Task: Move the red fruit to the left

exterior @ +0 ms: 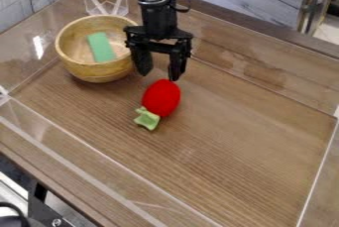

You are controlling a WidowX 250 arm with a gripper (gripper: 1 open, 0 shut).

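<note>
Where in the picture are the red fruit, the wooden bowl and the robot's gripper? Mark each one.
red fruit (162,96), camera view, on the middle of its red body.
wooden bowl (79,67), camera view, on its outer front wall.
gripper (159,70), camera view, midway between its open fingertips.

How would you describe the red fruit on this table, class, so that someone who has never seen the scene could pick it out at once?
Start at the wooden bowl near the table's far left corner, then move right to the black gripper, which hangs open over the wood. Just in front of it, the red fruit lies on the table. It is the only bright red, round thing there, with a green leafy stem at its near end.
</note>
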